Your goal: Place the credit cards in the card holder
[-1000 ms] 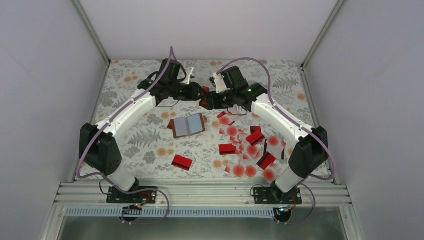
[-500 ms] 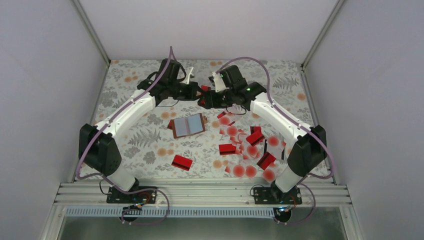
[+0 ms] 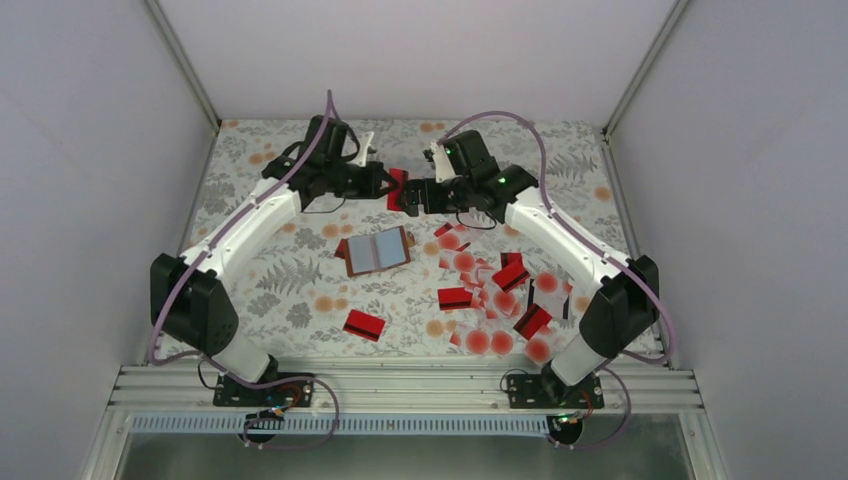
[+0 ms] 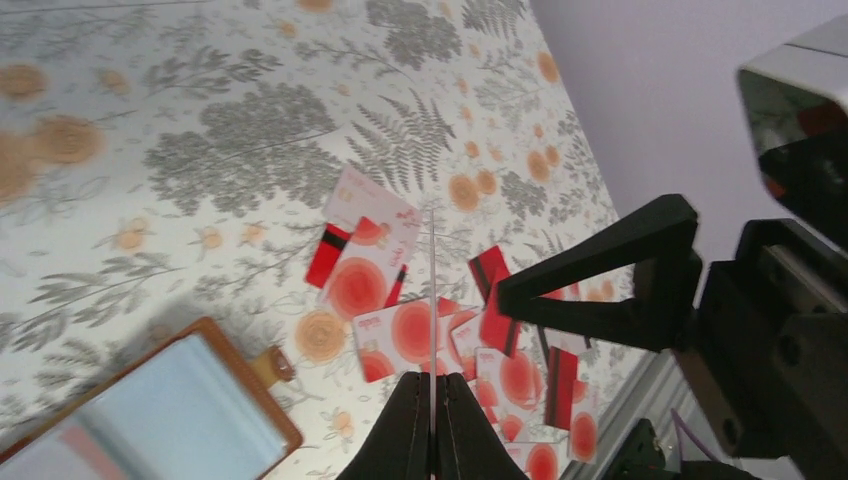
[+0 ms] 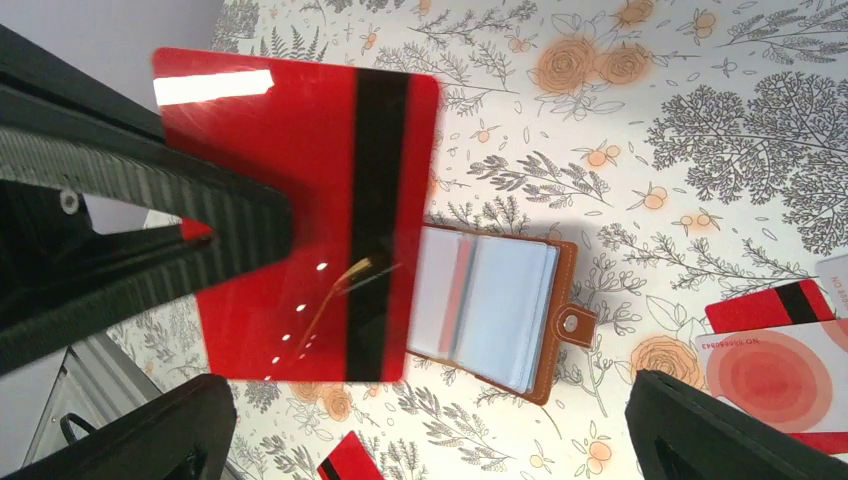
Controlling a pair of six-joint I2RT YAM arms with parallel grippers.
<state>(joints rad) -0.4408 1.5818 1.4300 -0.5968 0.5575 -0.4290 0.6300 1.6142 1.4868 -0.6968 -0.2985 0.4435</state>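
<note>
While left gripper [image 4: 432, 388] pinches one red card [image 5: 300, 120], right gripper [image 5: 432, 405] gapes; one card holder [image 5: 500, 300] lies open.

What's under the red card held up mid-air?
The open card holder, on the table. The red card, pinched by the left gripper, covers one end of it.

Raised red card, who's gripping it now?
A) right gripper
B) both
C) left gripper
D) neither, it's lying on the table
C: the left gripper is shut on the red card, pinching its edge, while the right gripper stands wide open, not touching it.
</note>
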